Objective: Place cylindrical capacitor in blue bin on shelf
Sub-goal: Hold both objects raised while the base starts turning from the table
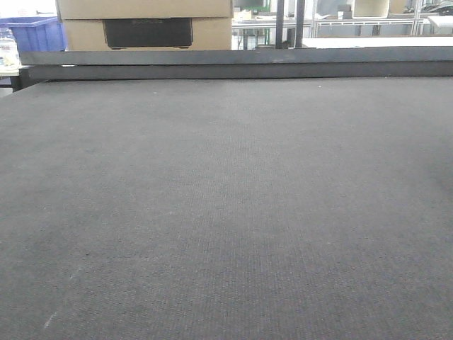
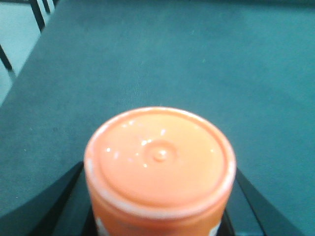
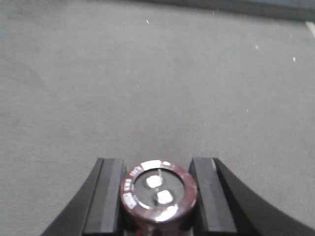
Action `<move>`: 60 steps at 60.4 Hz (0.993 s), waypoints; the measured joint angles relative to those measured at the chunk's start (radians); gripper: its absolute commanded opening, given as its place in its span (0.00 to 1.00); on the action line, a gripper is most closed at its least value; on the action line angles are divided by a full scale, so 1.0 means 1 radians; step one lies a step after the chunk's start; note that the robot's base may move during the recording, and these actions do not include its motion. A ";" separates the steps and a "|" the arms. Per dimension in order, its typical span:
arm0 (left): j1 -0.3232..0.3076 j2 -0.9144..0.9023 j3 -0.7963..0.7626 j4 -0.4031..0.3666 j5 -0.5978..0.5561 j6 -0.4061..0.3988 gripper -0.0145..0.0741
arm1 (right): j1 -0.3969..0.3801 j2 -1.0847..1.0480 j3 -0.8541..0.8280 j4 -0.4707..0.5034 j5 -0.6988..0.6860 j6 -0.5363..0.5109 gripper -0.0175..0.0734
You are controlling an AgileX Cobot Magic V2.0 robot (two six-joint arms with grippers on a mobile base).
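In the right wrist view my right gripper (image 3: pixel 158 194) is shut on the cylindrical capacitor (image 3: pixel 158 192). It is a dark maroon can with two metal terminals on its end, and it stands between the black fingers (image 3: pixel 107 196) above the grey table mat. In the left wrist view my left gripper (image 2: pixel 160 201) is shut on an orange cylindrical container (image 2: pixel 160 160) with a round lid; the black fingers (image 2: pixel 54 206) show at both sides. A blue bin (image 1: pixel 32 32) stands far back at the left. No shiny steel shelf shows plainly. Neither gripper shows in the front view.
The dark grey mat (image 1: pixel 226 205) covers the table up to a raised dark back edge (image 1: pixel 233 65). Behind it stands a cardboard box (image 1: pixel 145 25) with a black panel, and pale metal racking (image 1: pixel 354 21) at the far right. Chair legs (image 2: pixel 37 12) stand off the table's left.
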 measured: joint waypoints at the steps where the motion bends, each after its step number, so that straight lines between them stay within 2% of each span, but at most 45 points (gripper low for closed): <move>1: 0.000 -0.013 0.002 -0.002 0.005 0.000 0.04 | 0.005 -0.007 0.000 0.000 0.003 0.000 0.02; 11: -0.010 -0.145 0.039 -0.016 0.017 0.000 0.04 | 0.023 -0.116 0.002 0.000 0.028 0.000 0.02; 21: -0.093 -0.237 0.058 -0.016 0.026 0.000 0.04 | 0.025 -0.238 -0.002 0.000 0.032 0.000 0.02; 28: -0.167 -0.258 0.058 -0.016 0.026 0.000 0.04 | 0.025 -0.300 -0.013 0.000 0.030 0.000 0.02; 34: -0.205 -0.261 0.058 -0.009 0.028 0.000 0.04 | 0.025 -0.325 -0.017 0.000 0.023 0.000 0.02; 60: -0.215 -0.261 0.060 0.013 0.028 0.000 0.04 | 0.025 -0.330 -0.018 0.000 0.021 0.000 0.02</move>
